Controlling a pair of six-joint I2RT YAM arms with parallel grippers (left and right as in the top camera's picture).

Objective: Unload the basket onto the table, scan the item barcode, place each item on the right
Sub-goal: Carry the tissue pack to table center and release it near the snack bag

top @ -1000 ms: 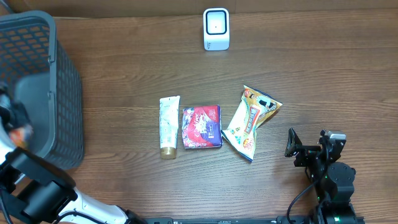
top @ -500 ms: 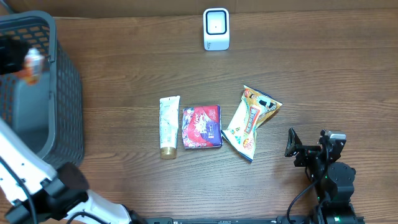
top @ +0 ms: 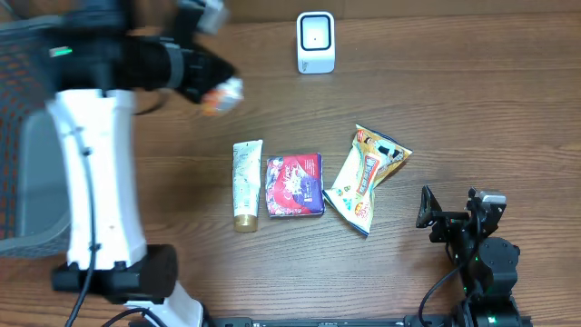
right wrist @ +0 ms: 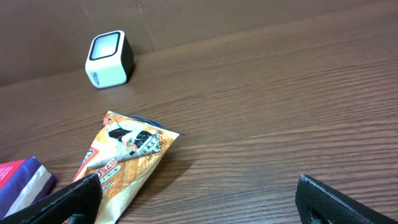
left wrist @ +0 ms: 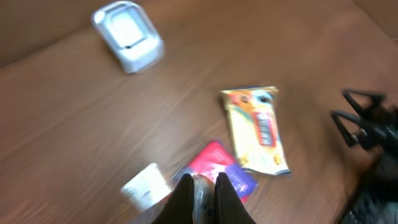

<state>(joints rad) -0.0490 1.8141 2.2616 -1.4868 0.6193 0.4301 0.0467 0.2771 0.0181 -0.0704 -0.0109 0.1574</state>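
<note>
Small item (top: 224,93), blurred white and orange, is pinched in the closed left gripper (top: 213,84) above the table, left of the scanner (top: 316,43) and apart from it. Tube (top: 246,184), red box (top: 294,184) and snack bag (top: 368,177) lie in a row mid-table. Right gripper (top: 449,216) sits near the snack bag, fingers spread wide, holding nothing.

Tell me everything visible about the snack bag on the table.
The snack bag is a crinkly, shiny yellow-orange packet with red lettering and a dark patch near its top corner. It lies flat and slanted on the wooden table, right of the red box, perhaps touching it. No gripper touches it.
</note>
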